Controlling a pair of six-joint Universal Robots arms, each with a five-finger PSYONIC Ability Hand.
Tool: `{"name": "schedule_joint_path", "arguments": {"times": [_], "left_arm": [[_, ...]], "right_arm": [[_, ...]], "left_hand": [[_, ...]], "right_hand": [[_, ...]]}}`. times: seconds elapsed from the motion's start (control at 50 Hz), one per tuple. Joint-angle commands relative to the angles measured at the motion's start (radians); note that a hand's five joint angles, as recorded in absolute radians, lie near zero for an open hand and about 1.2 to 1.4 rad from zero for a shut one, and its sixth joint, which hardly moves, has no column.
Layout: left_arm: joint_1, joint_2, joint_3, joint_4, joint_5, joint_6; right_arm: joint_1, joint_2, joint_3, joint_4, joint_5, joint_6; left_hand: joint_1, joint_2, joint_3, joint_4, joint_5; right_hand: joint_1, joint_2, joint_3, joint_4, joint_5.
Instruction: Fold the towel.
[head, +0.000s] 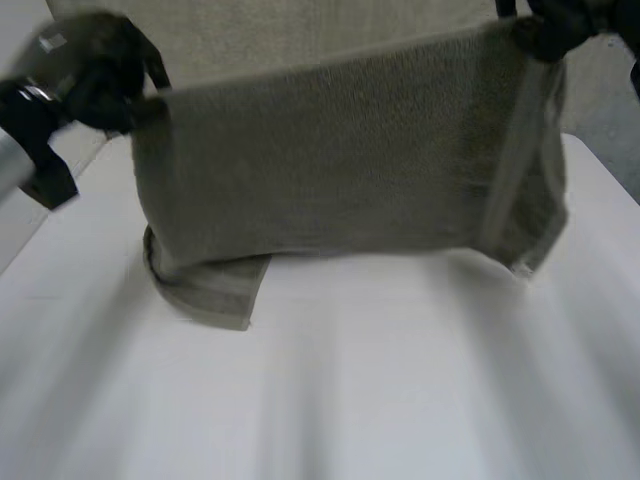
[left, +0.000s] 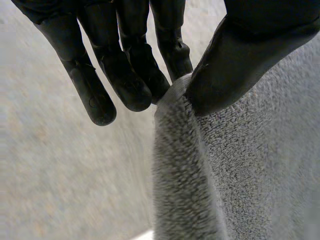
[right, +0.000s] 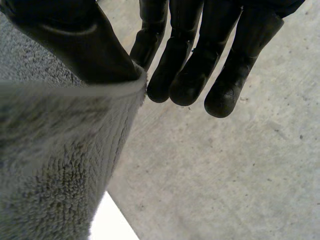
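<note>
A grey-green towel (head: 330, 160) hangs stretched between both hands above the white table (head: 350, 380), its lower left end still bunched on the tabletop. My left hand (head: 100, 75) pinches the towel's upper left corner; its wrist view has the thumb (left: 235, 65) pressing the towel (left: 240, 170) edge against the fingers (left: 135, 75). At the upper right corner, my right hand (head: 550, 25) holds the cloth the same way, thumb (right: 80, 45) clamping the towel (right: 55, 160) edge against a finger (right: 150, 45).
The table's far edge lies behind the towel, with a grey concrete floor (right: 225, 175) beyond it. The table's right edge (head: 610, 170) runs close under my right hand. A broad white area lies in front of the towel.
</note>
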Motion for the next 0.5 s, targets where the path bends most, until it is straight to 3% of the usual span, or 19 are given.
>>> {"name": "schedule_joint_path", "arguments": {"times": [0.02, 0.22, 0.32, 0.44, 0.5], "left_arm": [[0.021, -0.017, 0.046, 0.002, -0.004, -0.038], [-0.033, -0.344, 0.165, 0.051, -0.013, -0.024], [-0.050, -0.498, 0.368, 0.037, -0.021, 0.032], [-0.070, -0.587, 0.769, 0.042, -0.190, 0.103], [-0.070, -0.583, 0.831, 0.043, -0.220, 0.101]], "right_arm": [[0.015, 0.173, -0.177, 0.124, -0.005, -0.021], [0.107, 0.464, -0.375, 0.121, 0.062, -0.101], [0.111, 0.576, -0.547, 0.057, 0.086, -0.103], [0.113, 0.615, -0.721, -0.082, 0.095, -0.083], [0.113, 0.601, -0.790, -0.192, 0.125, -0.054]], "left_hand": [[0.133, 0.057, 0.054, 0.037, 0.127], [0.133, 0.057, 0.054, 0.037, 0.127], [0.133, 0.057, 0.054, 0.037, 0.127], [0.133, 0.057, 0.054, 0.037, 0.127], [0.133, 0.057, 0.054, 0.037, 0.127]], "right_hand": [[0.064, 0.061, 0.069, 0.061, 0.071], [0.064, 0.061, 0.069, 0.061, 0.071], [0.064, 0.061, 0.069, 0.061, 0.071], [0.064, 0.061, 0.069, 0.061, 0.071], [0.064, 0.061, 0.069, 0.061, 0.071]]}}
